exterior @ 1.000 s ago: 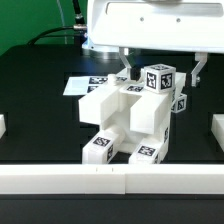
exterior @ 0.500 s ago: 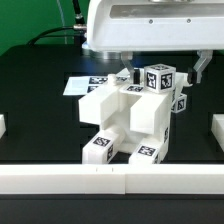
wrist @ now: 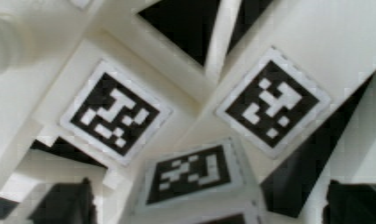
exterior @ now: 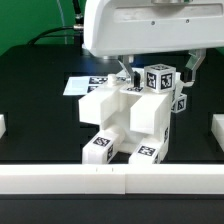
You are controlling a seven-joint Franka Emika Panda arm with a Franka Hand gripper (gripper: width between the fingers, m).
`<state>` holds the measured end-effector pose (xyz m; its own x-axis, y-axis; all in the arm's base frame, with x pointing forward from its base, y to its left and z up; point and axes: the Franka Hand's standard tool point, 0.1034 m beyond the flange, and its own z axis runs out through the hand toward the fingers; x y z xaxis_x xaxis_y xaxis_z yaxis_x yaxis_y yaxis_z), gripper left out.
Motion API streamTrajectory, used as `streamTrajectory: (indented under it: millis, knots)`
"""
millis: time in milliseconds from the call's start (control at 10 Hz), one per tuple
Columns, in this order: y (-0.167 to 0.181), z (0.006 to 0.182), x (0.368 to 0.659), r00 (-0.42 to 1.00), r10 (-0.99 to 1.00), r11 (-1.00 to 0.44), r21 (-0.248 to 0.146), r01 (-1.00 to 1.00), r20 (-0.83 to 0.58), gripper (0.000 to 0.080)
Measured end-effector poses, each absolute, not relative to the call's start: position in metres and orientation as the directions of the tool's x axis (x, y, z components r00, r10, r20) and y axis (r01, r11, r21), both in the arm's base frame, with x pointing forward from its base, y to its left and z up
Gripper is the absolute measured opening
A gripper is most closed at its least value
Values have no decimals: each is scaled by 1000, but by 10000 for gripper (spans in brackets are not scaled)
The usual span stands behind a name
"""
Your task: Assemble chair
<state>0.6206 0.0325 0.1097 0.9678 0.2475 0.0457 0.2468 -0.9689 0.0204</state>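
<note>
The white blocky chair stands in the middle of the black table, with tags on its front legs and on the upright part at its back. My gripper hangs right above that tagged part. Its fingers stand wide apart on either side of the part and do not touch it. In the wrist view the tagged white faces fill the picture, and the dark fingertips show at either side of the gripper. The gripper is open and empty.
The marker board lies flat behind the chair on the exterior view's left. A white rail runs along the front edge. Short white blocks stand at the left edge and the right edge.
The gripper has turned above the chair, so its fingers sit at a new angle beside the tagged part. The chair has not moved.
</note>
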Motion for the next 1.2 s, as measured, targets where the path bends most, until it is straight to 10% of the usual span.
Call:
streamTrajectory:
  millis: [100,300,1200]
  knots:
    - [32,109,621,968,247,-969,20,246,45,621]
    - [32,110,621,968,246,-969,20,245,45,263]
    - [24,108,621,848,-530,-848,-37,-529,32,269]
